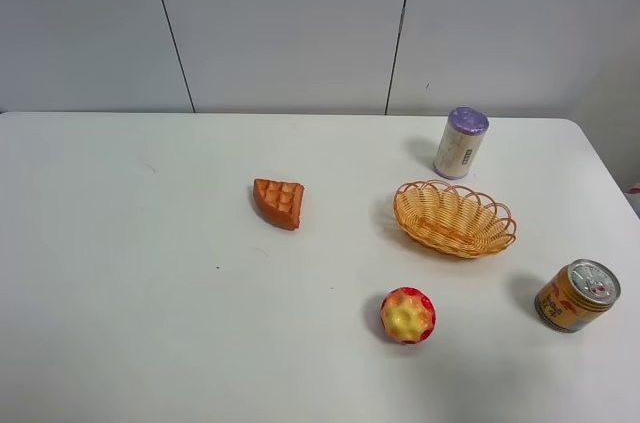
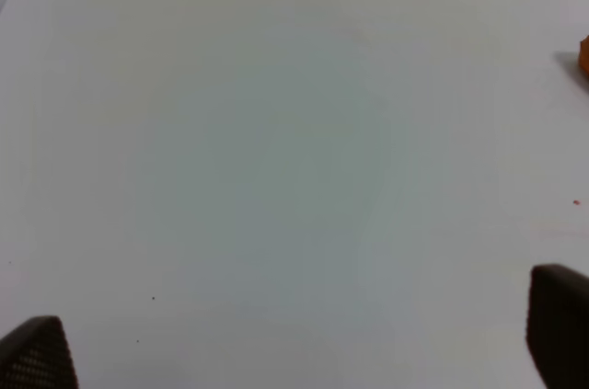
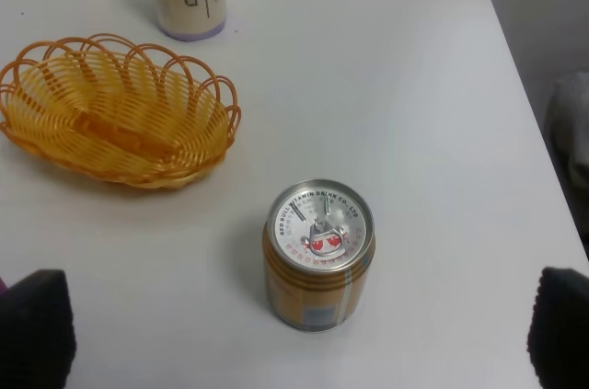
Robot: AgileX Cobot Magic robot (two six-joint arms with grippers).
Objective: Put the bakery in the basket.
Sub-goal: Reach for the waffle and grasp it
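Count nothing as done yet: find the bakery [image 1: 279,202] lying alone on the worktop [image 1: 130,273], left of centre in the high view, grid top up, well apart from the basket [image 1: 455,218] on the right. Read the left end effector [image 2: 297,338] as released, jaws spread wide over bare worktop and holding nothing, with what is probably an edge of the bakery just showing at the frame border. Read the right end effector [image 3: 296,343] as released too, jaws wide and empty, hovering near the orange can [image 3: 318,256], with the basket just beyond. Reach for the bakery with the right arm. Centre the jaws over the wedge first, then set them across its two flat slanted sides rather than tip to crust, to avoid squeezing it out on closing. Come down straight, stop short of scraping the worktop, and close gently, guessing at a soft toy body. Lift clear before travelling, keeping away from the left arm and leaving the red-and-yellow ball [image 1: 408,315] off to the side. Release low over the middle of the basket, away from the looped rim. As for containers: see the basket as empty, bare weave throughout; take the can as sealed, pull tab in place; take the white cylinder with the purple lid [image 1: 460,142], just behind the basket, as capped, contents hidden.
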